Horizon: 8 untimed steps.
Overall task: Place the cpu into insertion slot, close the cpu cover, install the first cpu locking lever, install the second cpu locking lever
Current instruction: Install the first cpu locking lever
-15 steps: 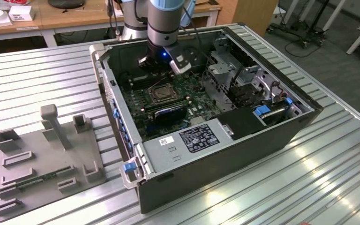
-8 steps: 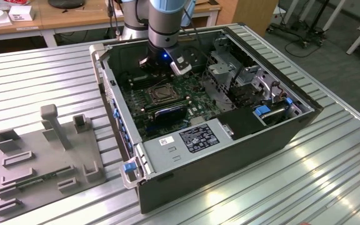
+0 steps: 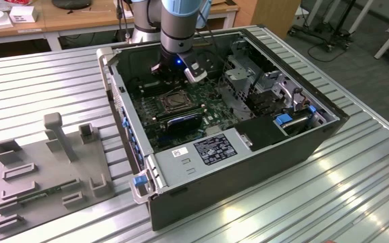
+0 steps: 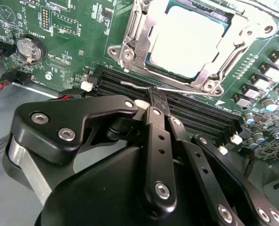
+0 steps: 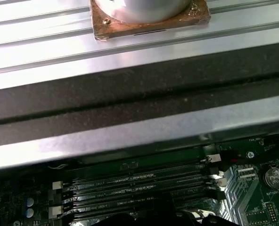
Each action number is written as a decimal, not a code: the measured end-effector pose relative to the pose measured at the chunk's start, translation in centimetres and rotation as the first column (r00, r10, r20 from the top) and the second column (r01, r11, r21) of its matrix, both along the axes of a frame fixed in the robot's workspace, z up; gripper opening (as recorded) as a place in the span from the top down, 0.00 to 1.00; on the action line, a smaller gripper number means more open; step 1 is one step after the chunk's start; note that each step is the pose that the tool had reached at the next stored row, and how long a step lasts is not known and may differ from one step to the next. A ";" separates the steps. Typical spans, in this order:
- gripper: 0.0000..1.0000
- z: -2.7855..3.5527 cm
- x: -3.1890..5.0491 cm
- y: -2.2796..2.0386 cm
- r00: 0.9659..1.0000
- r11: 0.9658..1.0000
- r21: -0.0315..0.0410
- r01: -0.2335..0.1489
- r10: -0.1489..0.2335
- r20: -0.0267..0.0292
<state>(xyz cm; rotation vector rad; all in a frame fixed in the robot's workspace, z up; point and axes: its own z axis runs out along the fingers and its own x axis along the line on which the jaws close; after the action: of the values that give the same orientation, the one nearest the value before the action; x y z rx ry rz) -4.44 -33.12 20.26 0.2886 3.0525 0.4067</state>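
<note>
We log the exterior view as bright and even; pale glare patches lie on the ribbed table (image 3: 329, 202); the computer case (image 3: 248, 172) interior reads darker; in the second wrist view the cpu (image 4: 186, 40) blows out white; in the first wrist view the memory slots (image 5: 130, 186) look dim and soft.

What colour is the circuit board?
The circuit board is green, clearest in the second wrist view.
</note>
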 end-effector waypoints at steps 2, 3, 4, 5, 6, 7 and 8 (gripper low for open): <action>0.89 -0.12 0.00 0.00 1.000 1.000 -0.001 0.000 0.000 0.000; 0.89 -0.18 0.00 0.00 1.000 1.000 -0.001 0.001 -0.001 0.000; 0.89 -0.24 0.00 0.00 1.000 1.000 -0.001 0.001 -0.001 0.000; 0.89 -0.30 0.00 0.00 1.000 1.000 -0.001 0.001 -0.001 0.000; 0.89 -0.35 0.00 0.00 1.000 1.000 -0.002 0.001 -0.001 0.000; 0.89 -0.42 0.00 0.00 1.000 1.000 -0.002 0.001 -0.001 0.000; 0.89 -0.48 0.00 0.00 1.000 1.000 -0.002 0.002 -0.002 0.000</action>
<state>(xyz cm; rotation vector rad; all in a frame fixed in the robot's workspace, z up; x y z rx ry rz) -4.44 -33.12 19.78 0.2909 3.0523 0.4032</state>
